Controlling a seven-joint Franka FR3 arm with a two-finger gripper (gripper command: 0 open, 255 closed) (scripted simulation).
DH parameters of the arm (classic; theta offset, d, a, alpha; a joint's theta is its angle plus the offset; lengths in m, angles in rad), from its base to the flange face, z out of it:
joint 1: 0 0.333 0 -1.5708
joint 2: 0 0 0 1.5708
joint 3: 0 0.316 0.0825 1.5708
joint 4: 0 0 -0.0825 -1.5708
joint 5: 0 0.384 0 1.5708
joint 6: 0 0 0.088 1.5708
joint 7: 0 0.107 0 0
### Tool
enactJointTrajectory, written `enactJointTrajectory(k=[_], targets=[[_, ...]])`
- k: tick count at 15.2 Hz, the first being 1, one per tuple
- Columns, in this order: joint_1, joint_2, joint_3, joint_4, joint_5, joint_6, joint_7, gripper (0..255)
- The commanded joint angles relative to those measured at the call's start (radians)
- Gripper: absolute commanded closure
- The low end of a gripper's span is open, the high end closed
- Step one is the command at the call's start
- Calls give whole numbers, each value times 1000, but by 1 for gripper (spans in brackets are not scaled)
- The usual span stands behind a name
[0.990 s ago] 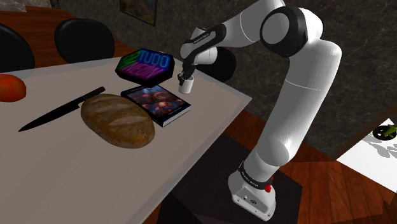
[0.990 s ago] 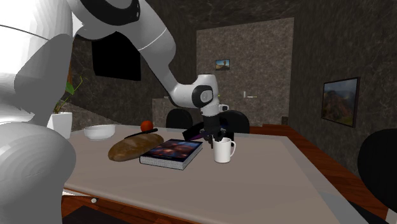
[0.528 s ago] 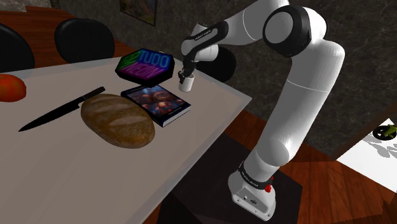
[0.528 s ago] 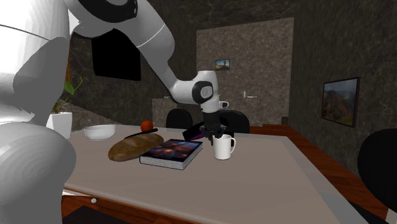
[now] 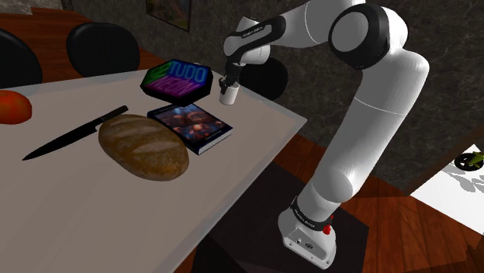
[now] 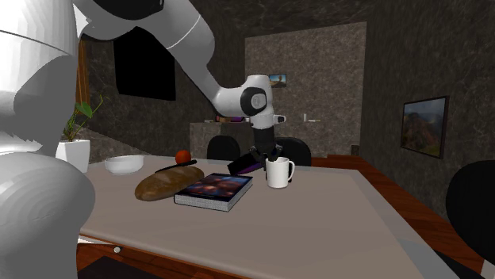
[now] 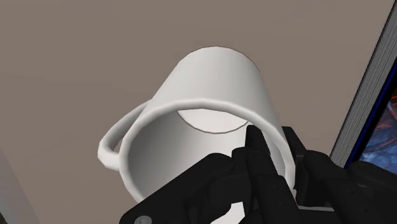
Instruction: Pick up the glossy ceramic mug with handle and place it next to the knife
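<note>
One white mug [image 6: 278, 172], rim pinched in the hand [image 6: 272, 161], hangs just above the table [image 5: 93, 209] for carrying. Knife [image 5: 74, 133] lies well apart, past the loaf [image 5: 143, 146].

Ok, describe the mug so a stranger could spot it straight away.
On the grey table, look past the bread loaf and the picture-covered book to the corner by the robot arm. The mug hangs just above it, its rim clamped in the black fingers: white, and the only thing with a loop handle.
</note>
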Motion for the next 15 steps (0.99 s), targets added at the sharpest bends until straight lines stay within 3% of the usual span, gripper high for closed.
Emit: enactJointTrajectory(k=[1, 15], targets=[[2, -16, 0, 11, -7, -26, 7, 255], [5, -78, -3, 127, -30, -203, 24, 255]])
